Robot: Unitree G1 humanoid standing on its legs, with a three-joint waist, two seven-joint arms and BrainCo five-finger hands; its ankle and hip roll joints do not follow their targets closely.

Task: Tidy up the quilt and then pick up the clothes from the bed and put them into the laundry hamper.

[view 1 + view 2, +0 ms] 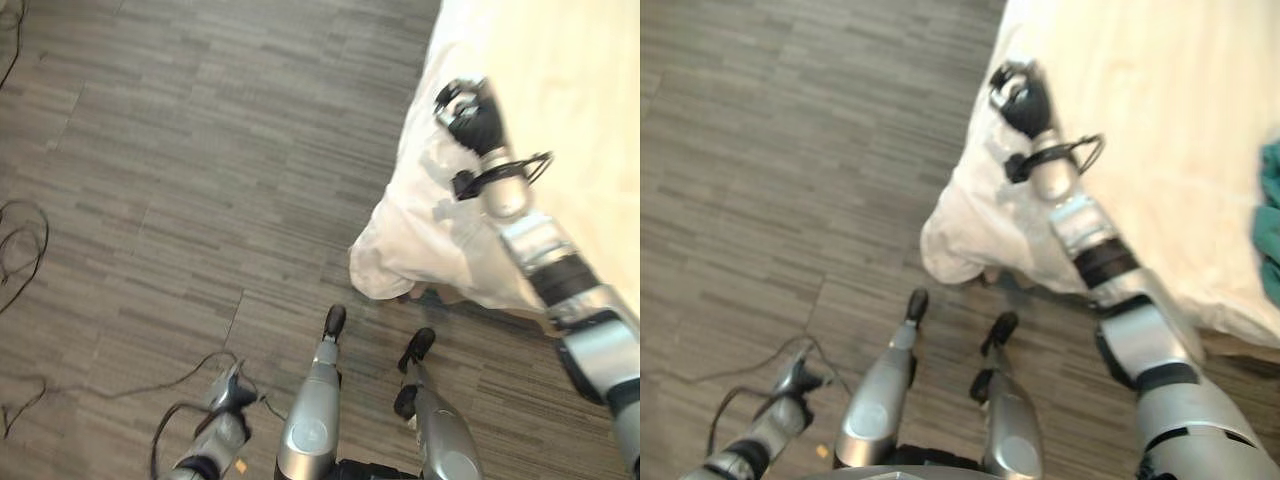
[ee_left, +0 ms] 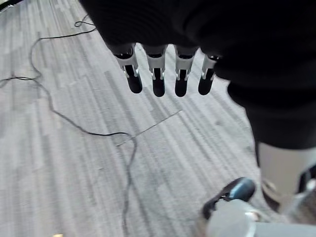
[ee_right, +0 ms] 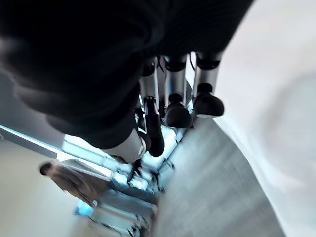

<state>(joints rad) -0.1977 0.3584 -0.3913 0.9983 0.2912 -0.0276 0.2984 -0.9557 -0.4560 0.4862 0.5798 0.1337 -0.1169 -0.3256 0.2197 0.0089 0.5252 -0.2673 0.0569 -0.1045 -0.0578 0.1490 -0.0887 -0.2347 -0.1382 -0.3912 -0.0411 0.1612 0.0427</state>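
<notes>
The bed's white quilt [image 1: 440, 230] covers the right side of the eye views, and one corner hangs down to the grey floor. A teal piece of clothing [image 1: 1270, 235] lies on the bed at the far right edge. My right hand [image 1: 1023, 100] reaches out over the quilt's hanging edge. In its wrist view the fingers [image 3: 177, 113] are loosely bent beside the quilt [image 3: 276, 123], with nothing between them and the thumb. My left hand [image 1: 232, 392] hangs low over the floor at the lower left, its fingers [image 2: 158, 81] straight and empty.
Grey striped carpet tiles [image 1: 200, 150] stretch across the left and middle. Thin black cables [image 1: 25, 235] lie on the floor at the far left. A person [image 3: 64, 177] stands far off across the room in the right wrist view.
</notes>
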